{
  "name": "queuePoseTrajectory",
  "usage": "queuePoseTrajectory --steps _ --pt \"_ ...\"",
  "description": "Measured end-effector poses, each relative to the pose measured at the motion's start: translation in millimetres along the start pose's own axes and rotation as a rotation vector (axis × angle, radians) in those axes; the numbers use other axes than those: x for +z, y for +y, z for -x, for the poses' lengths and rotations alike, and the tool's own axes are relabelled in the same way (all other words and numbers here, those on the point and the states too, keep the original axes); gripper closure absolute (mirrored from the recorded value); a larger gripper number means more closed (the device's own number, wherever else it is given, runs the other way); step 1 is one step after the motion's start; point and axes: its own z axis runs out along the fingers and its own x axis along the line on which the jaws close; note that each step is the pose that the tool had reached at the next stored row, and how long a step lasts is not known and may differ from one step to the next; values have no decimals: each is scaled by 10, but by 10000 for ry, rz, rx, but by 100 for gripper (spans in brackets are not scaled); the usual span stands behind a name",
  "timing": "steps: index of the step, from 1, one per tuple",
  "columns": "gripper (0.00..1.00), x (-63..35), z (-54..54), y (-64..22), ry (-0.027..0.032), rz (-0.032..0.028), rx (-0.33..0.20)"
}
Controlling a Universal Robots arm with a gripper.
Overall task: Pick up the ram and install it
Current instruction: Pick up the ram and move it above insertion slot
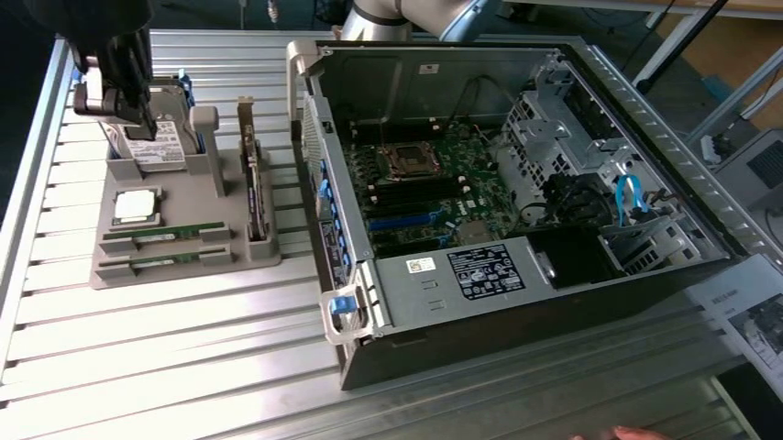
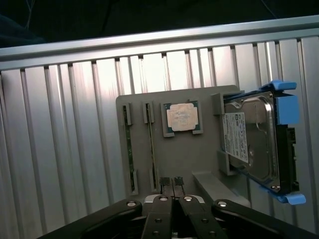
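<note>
Two ram sticks, thin green boards, lie side by side in slots of the grey holder tray (image 1: 183,275): one ram stick (image 1: 165,236) and a second (image 1: 163,261) nearer the front. In the wrist view both show edge-on, one ram stick (image 2: 128,149) and the other (image 2: 152,149). My gripper (image 1: 128,115) hangs high above the middle of the tray, to the side of the ram. In the wrist view my gripper (image 2: 173,183) is shut with nothing between its fingers.
A silver processor chip (image 1: 135,206) and an upright dark expansion card (image 1: 253,197) share the tray. The open computer case (image 1: 514,275) with its motherboard (image 1: 423,183) lies at the exterior view's right. A hand (image 1: 626,433) shows at the front edge of the ribbed metal table (image 1: 159,357).
</note>
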Motion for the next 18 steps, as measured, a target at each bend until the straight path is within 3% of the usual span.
queuePoseTrajectory --steps 4,18 --pt "90 44 -1 -1 0 -1 -1" --pt "89 47 -2 -1 -1 -2 -1"
